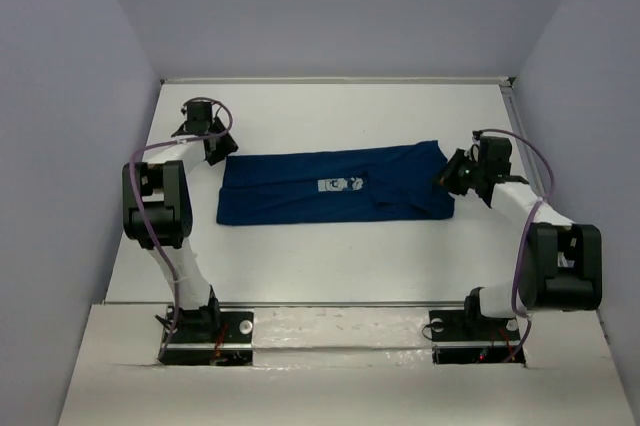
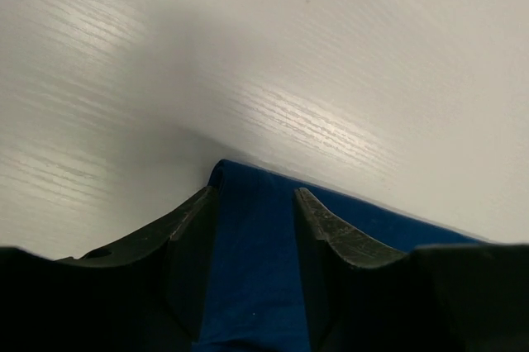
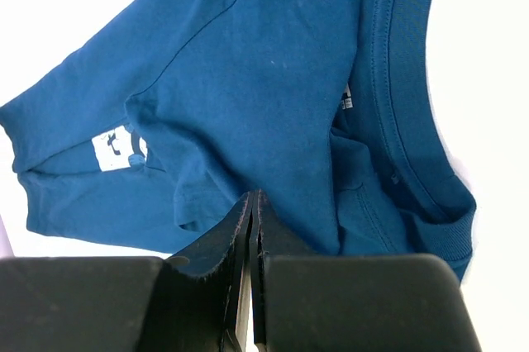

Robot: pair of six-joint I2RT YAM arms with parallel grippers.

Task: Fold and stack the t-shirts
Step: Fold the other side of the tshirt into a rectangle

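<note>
A dark royal-blue t-shirt (image 1: 300, 191) lies folded into a long band across the middle of the white table, its small white chest print (image 1: 338, 185) facing up. My left gripper (image 1: 216, 151) is at the band's far left corner. In the left wrist view it (image 2: 252, 191) is open, with the blue cloth (image 2: 256, 269) running between its two fingers. My right gripper (image 1: 448, 176) is at the band's right end. In the right wrist view it (image 3: 252, 195) is shut, tips just above the shirt (image 3: 248, 63) beside the collar (image 3: 405, 121). The print (image 3: 116, 149) shows at the left.
The white table (image 1: 330, 266) is closed in by lilac-grey walls at the back (image 1: 340, 6) and on both sides. A metal rail (image 1: 515, 116) runs along its right edge. The two arm bases (image 1: 200, 331) (image 1: 480, 331) stand at the near edge.
</note>
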